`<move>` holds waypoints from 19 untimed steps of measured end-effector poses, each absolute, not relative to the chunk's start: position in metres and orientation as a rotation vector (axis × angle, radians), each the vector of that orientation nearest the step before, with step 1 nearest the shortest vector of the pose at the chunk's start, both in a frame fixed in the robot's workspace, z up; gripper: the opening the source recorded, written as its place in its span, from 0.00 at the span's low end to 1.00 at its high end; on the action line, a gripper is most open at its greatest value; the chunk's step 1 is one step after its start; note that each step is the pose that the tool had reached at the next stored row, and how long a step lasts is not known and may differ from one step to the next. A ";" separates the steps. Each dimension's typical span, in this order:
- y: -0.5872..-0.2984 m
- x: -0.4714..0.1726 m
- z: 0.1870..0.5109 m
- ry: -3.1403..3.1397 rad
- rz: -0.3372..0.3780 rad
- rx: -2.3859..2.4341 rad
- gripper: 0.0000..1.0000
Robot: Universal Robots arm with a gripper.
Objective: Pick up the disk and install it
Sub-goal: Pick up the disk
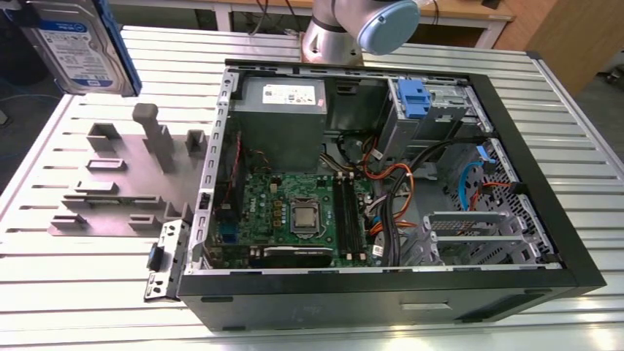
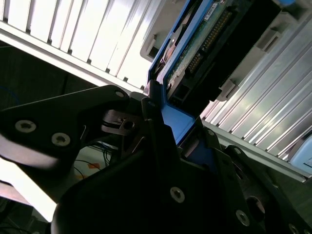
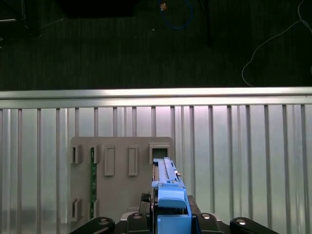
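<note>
Caught aloft in the gripper [image 2: 175,127], with the black jaws pinching the bright blue carrier of the disk [image 2: 197,46] from both sides and the circuit-board face turned to the second wrist view. Held edge-on in the first wrist view, above a grey fixture plate [image 3: 122,165] of slots and pockets lying on the slatted aluminium table [image 3: 243,146]. High at the exterior view's upper left, label side out, well apart from the open computer case [image 1: 546,241] on the exterior view's right. Between disk and case in that view, the same grey plate with its upright posts and brackets, just beside the case wall. Inside the case: a green motherboard [image 1: 292,212] lying flat, a grey box with a white sticker [image 1: 283,110] by the wall nearest the arm [image 1: 356,29], a silver drive cage [image 1: 451,102] with a small blue latch [image 1: 414,99] in the corner beside it, and orange and blue cables [image 1: 410,183] between cage and board.
</note>
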State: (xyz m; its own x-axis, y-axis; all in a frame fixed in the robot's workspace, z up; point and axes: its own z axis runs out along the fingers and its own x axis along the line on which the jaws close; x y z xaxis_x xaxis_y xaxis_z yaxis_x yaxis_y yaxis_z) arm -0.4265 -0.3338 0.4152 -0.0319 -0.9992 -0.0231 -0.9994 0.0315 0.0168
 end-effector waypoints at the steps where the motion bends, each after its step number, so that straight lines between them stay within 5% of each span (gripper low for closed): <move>1: -0.334 -0.427 0.416 2.253 0.044 -2.182 0.36; 19: -0.334 -0.426 0.425 2.253 0.044 -2.182 0.36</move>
